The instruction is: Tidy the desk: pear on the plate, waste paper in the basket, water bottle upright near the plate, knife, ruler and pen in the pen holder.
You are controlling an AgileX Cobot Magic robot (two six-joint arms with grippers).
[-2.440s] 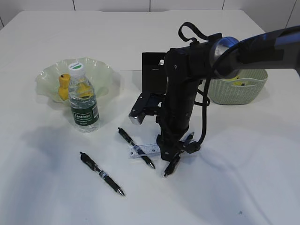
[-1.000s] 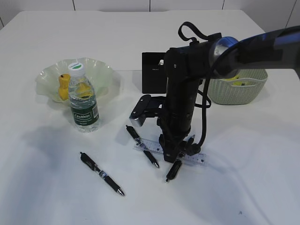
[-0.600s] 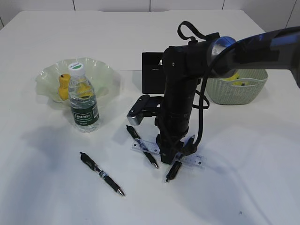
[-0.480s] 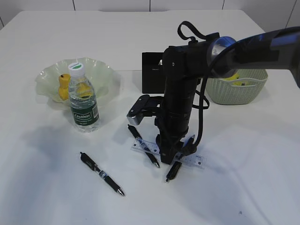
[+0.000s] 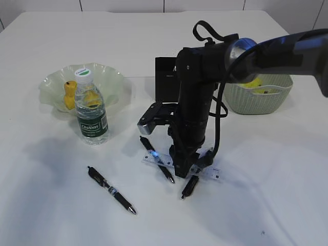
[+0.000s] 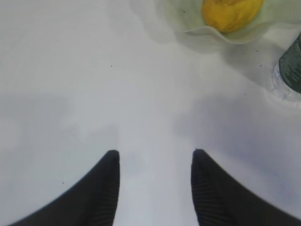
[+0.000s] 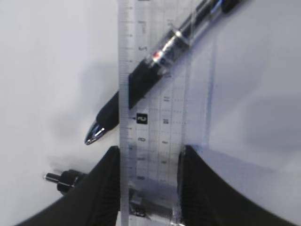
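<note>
Right end effector (image 5: 183, 171) clamped on the ruler (image 5: 210, 171), left one idle.
Exterior: I see ruler at frame centre, partly over a pen (image 5: 157, 159); second pen (image 5: 111, 190) lower left, bottle (image 5: 90, 109) upright by plate (image 5: 110, 77) with pear (image 5: 69, 94), pen holder (image 5: 166, 78) behind arm, basket (image 5: 259, 97) right. Left wrist: left end effector (image 6: 154, 162) fingers apart over bare counter (image 6: 70, 84). Right wrist: fingers (image 7: 109, 183) grip both ruler (image 7: 150, 108) edges.

- Our right gripper (image 5: 183, 171) points straight down, its fingers (image 7: 106, 188) squeezing the ruler (image 7: 150, 117).
- Our left gripper (image 6: 155, 188) hangs with fingers (image 6: 106, 188) apart, holding nothing.
</note>
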